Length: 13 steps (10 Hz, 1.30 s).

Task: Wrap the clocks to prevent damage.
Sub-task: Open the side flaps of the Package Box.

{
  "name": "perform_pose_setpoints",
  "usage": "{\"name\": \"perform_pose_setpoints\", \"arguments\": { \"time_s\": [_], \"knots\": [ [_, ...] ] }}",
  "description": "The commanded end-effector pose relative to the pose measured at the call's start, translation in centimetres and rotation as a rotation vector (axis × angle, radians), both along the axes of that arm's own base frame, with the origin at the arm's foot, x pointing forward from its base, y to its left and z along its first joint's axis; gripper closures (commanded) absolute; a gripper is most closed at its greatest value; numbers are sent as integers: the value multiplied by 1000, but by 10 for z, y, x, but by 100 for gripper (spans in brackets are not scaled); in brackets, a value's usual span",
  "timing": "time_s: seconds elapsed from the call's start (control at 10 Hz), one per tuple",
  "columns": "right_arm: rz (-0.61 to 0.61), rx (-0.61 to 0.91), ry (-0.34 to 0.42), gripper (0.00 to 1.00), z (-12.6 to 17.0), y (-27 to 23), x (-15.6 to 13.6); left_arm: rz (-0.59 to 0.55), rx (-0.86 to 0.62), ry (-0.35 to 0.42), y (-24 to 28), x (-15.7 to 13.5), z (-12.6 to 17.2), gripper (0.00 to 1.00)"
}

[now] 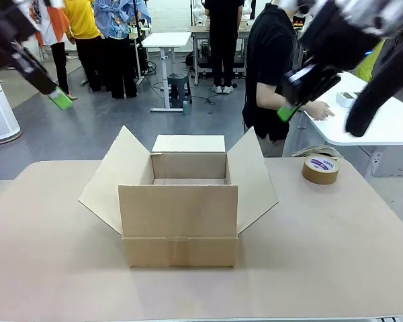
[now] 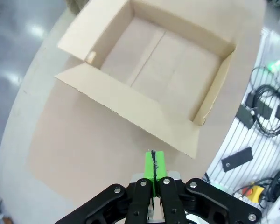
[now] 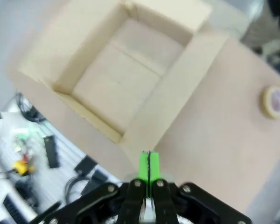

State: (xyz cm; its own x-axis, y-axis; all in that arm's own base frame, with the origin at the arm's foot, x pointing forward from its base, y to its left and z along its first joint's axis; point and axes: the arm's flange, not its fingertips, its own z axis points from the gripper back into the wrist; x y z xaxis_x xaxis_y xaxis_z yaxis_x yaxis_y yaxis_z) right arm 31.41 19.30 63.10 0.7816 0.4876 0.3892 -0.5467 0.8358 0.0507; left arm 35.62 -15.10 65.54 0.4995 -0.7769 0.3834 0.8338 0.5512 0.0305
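We see the open cardboard box (image 1: 178, 221) at the middle of the table (image 1: 54, 268), flaps spread (the near one folded down). A roll of brown tape (image 1: 320, 169) lies apart, toward the far right. The left gripper (image 1: 62, 100) and the right gripper (image 1: 287, 113) hang high above, green pads pressed together, holding nothing.

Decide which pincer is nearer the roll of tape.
The right pincer: it hangs on the same side of the cardboard box as the tape roll, the left pincer on the opposite side.

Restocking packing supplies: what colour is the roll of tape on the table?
The round tan-brown tape roll has a white-and-purple label on top; it shows best in the front view.
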Motion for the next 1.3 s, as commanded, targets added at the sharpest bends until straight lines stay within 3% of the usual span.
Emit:
{"name": "perform_pose_setpoints", "arguments": {
  "time_s": [0.0,0.2,0.5,0.6,0.7,1.0,1.1,1.2],
  "knots": [
    [-23,-207,133,99,-2,36,12,93,156,80,-40,20,-14,100],
    [-66,-279,166,99,-24,62,20,161,246,90,-70,31,-45,100],
    [-97,-270,165,99,-41,80,33,232,314,91,-92,36,-76,100],
    [-99,-213,99,99,-44,81,37,230,285,123,-91,33,-76,100],
    [-72,-280,177,99,-47,75,28,201,303,105,-84,36,-83,100],
    [-71,-254,164,99,-46,79,32,210,301,115,-87,36,-86,100],
    [-172,-252,139,99,-60,87,29,494,313,122,-97,49,-97,100],
    [-240,-237,145,99,-74,94,30,606,294,130,-105,58,-106,100]
  ]
}}
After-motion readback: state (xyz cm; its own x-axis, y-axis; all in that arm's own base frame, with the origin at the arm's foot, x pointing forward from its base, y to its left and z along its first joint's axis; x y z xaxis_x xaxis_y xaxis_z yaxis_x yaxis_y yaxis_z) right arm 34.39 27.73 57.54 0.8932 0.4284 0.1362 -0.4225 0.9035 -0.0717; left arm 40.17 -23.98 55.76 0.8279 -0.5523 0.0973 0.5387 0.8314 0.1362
